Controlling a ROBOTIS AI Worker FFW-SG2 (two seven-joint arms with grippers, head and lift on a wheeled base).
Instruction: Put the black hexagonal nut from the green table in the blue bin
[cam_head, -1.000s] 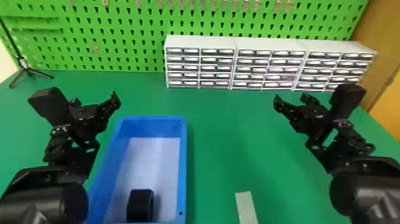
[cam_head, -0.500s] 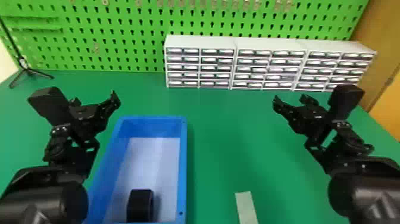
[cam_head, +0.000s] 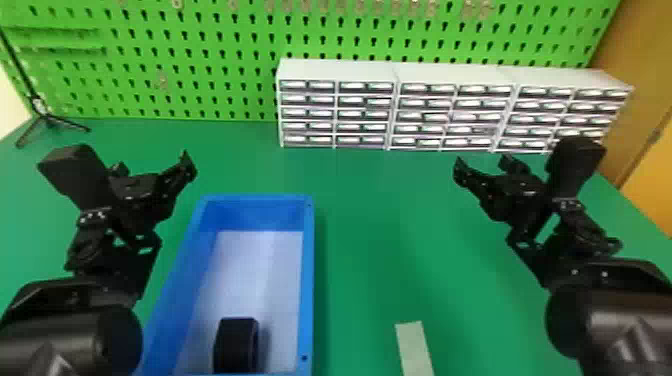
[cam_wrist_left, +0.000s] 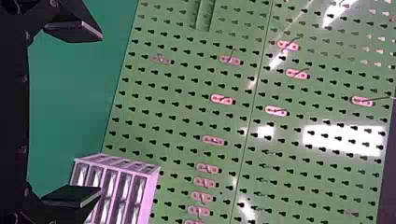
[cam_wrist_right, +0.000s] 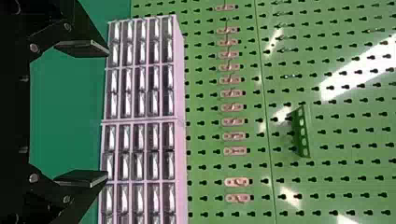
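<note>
Head view: black hexagonal nut (cam_head: 233, 346) sits inside blue bin (cam_head: 308, 280), near end, on the floor. Probably light, stiff, not fragile, maybe a bit slick; I'd grab it across two opposite flats. Longer visible side runs roughly along the bin's length; can't tell where the bore points.

Left wrist view: left gripper (cam_wrist_left: 100, 113) spread, nothing between fingers.

Right wrist view: right gripper (cam_wrist_right: 108, 114) spread too, empty.

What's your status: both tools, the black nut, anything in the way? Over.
Left tool open, empty; right tool likewise. Black nut inside blue bin. Pale strip on green table, apart from bin, likely no obstacle.
</note>
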